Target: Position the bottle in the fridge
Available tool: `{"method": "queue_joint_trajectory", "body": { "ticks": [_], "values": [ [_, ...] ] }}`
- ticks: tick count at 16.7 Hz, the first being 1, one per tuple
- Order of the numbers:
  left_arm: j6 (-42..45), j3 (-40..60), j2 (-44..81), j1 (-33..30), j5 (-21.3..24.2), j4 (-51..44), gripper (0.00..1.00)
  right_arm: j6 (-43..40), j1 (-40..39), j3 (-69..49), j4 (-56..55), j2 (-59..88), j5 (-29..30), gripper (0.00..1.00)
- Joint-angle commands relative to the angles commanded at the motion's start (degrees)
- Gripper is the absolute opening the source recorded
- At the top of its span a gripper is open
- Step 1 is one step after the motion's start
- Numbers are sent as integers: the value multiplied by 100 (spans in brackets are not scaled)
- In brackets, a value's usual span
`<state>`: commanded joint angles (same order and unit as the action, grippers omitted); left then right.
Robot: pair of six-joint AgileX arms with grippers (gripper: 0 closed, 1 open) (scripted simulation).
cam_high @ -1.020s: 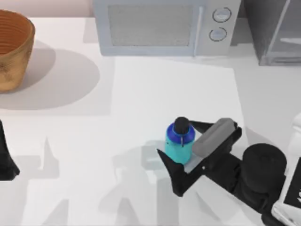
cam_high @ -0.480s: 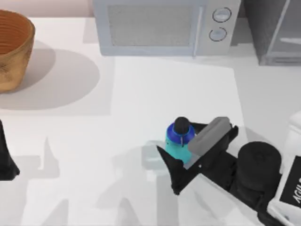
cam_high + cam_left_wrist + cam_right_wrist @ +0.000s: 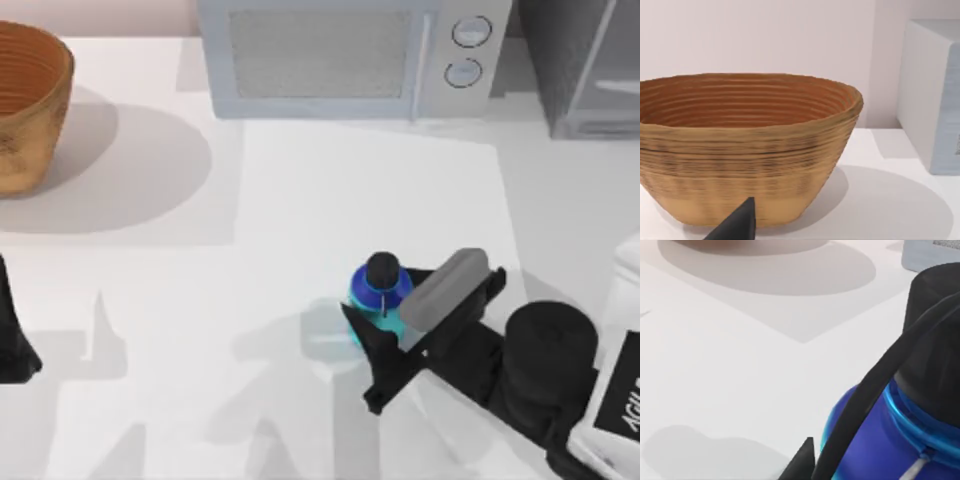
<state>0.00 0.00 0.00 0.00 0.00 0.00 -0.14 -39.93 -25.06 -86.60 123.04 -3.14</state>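
Bottle (image 3: 377,292) now within right end effector (image 3: 385,305)

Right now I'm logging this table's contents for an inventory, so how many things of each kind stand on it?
Bottles: 1, the bottle, between the right gripper's fingers.
Fridges: 1, the fridge, far right.
Microwaves: 1, the microwave, at the back.
Baskets: 1, the woven basket, far left.
Total: 4.

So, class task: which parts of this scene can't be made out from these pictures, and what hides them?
- Bottle lower body, top view: hidden behind the right gripper.
- Fridge, top view: cut off by the right edge.
- Basket, top view: left part cut by the edge.
- Left gripper, top view: mostly off frame.
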Motion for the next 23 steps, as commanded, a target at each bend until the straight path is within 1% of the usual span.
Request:
{"method": "queue_joint_trajectory", "body": {
  "ticks": [1, 2, 10, 12, 15, 20, 22, 23],
  "values": [
    [0, 0, 0, 0, 0, 0, 100, 0, 0, 0, 0, 0, 0, 3],
    [0, 0, 0, 0, 0, 0, 100, 0, 0, 0, 0, 0, 0, 1],
    [0, 0, 0, 0, 0, 0, 100, 3, 12, 5, 1, -7, 4, 1],
    [0, 0, 0, 0, 0, 0, 100, -14, 105, 61, 68, -100, -78, 1],
    [0, 0, 0, 0, 0, 0, 100, -112, 642, 361, 405, -674, -551, 1],
    [0, 0, 0, 0, 0, 0, 100, -358, 1790, 1012, 1123, -2112, -1764, 1],
    [0, 0, 0, 0, 0, 0, 100, -419, 2065, 1170, 1290, -2393, -2043, 1],
    [0, 0, 0, 0, 0, 0, 100, -431, 2114, 1200, 1321, -2442, -2092, 1]
  ]
}}
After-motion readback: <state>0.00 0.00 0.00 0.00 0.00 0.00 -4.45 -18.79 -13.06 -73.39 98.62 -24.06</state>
